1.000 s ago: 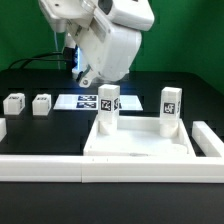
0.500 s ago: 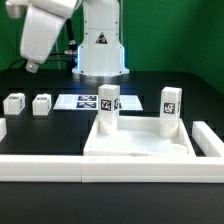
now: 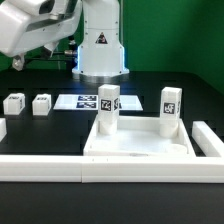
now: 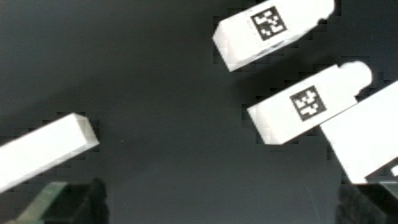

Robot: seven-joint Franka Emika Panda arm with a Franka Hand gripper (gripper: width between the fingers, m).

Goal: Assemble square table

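Arm (image 3: 32, 28) swung to exterior view's left, hand (image 4: 222, 198) carried along

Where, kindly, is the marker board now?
In the exterior view, the marker board lies flat between a loose leg on the view's left and an upright leg.

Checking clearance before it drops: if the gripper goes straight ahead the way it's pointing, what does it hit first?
Likely bare black tabletop, just beside a tagged table leg; the open gripper seems to miss it, though depth is unclear.
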